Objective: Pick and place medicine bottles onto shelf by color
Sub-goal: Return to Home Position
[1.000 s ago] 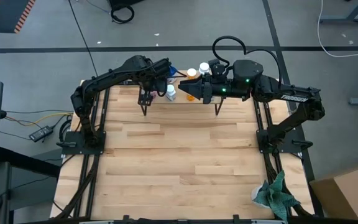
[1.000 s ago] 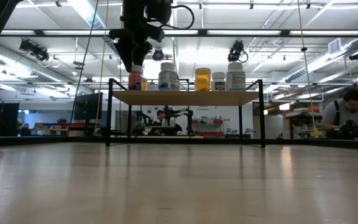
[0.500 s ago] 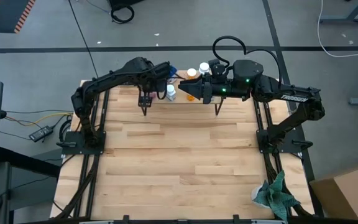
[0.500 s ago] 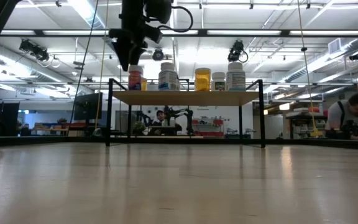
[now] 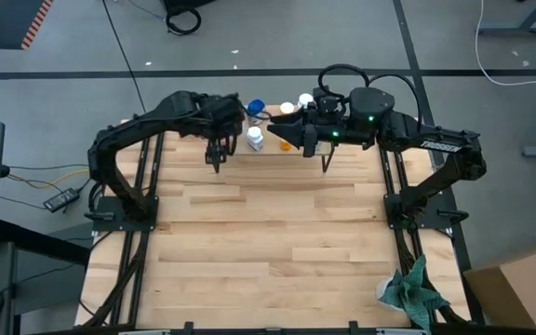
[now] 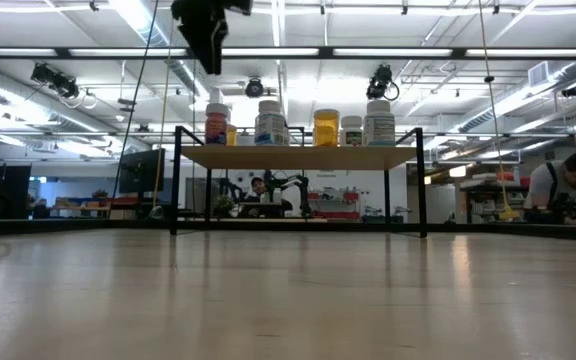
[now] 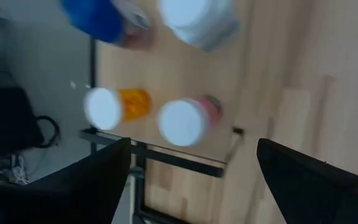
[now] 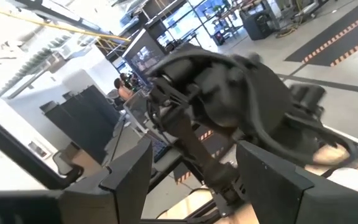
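The shelf [image 6: 298, 157] stands at the table's far edge with several medicine bottles upright on it. From its left end they run pink [image 6: 217, 125], small orange [image 6: 231, 135], white [image 6: 270, 122], yellow-orange [image 6: 326, 127] and two white ones [image 6: 378, 122]. My left gripper [image 6: 206, 35] [image 5: 234, 124] hangs open above the shelf's left end, clear of the pink bottle [image 7: 185, 121]. Nothing is between its fingers [image 7: 98, 186]. My right gripper [image 5: 279, 130] hovers level and open over the shelf's middle, pointing at the left arm, with nothing in it [image 8: 191, 186].
A blue-capped bottle [image 5: 256, 107] and white-capped ones [image 5: 288, 109] sit toward the shelf's back. A teal cloth [image 5: 415, 293] lies at the table's near right corner. The wide wooden tabletop [image 5: 268, 242] spreads in front of the shelf. A person [image 6: 568, 185] is in the room behind.
My left gripper has risen from just over the pink bottle's cap, rolling a little. The pink bottle stays upright on the shelf's left end.
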You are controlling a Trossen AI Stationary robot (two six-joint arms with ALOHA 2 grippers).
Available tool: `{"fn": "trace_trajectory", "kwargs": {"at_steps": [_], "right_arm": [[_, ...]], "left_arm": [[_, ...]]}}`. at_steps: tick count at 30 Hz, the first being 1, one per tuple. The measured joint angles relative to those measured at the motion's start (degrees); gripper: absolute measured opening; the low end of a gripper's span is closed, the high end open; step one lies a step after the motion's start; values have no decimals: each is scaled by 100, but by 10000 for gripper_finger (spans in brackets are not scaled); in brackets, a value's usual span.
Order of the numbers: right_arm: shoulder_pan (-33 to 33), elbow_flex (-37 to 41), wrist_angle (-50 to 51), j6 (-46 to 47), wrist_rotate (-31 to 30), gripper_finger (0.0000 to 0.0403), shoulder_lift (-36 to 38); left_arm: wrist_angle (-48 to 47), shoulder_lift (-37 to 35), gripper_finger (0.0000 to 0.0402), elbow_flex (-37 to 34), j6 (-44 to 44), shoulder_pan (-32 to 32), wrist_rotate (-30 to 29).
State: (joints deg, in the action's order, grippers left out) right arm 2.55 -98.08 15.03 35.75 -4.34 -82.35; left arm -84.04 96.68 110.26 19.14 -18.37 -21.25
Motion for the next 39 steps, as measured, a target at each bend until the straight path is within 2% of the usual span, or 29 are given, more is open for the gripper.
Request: {"fn": "trace_trajectory", "kwargs": {"at_steps": [4, 9, 12, 15, 19, 22, 25, 28, 31, 34, 36, 39], "right_arm": [[55, 0, -2, 6, -18, 241, 0], [76, 0, 3, -8, -19, 241, 0], [80, 0, 17, -199, -21, 241, 0], [152, 0, 15, -325, -32, 241, 7], [249, -2, 185, -486, -6, 241, 139], [286, -9, 963, -773, -4, 235, 277], [297, 0, 1812, -1061, 24, 215, 409], [257, 0, 2044, -1491, 62, 185, 573], [213, 40, 2034, -1710, 80, 151, 801], [218, 395, 2015, -1657, 73, 114, 1160], [220, 932, 1805, -1517, -14, 91, 1494], [218, 2094, 730, -1218, -20, 62, 2115]], "left_arm": [[177, -164, 355, 4, -103, -104, -62], [245, -389, 351, 4, -1004, 3, 97], [894, -629, 341, 4, -1691, 140, 669], [1941, -913, 322, 4, -2364, 308, 1347], [3032, -1263, 287, 9, -2768, 474, 1898], [3118, -1455, 248, 8, -2842, 524, 2026], [3182, -1672, 188, -147, -2779, 590, 2175], [3816, -2112, 108, -878, -2788, 614, 2551], [5019, -2828, 24, -2180, -3153, 612, 2985], [6416, -3656, 13, -3612, -3736, 611, 3033], [7226, -4165, 13, -4419, -4094, 605, 3035], [8170, -4846, 5, -5411, -4439, 607, 3013]]}}
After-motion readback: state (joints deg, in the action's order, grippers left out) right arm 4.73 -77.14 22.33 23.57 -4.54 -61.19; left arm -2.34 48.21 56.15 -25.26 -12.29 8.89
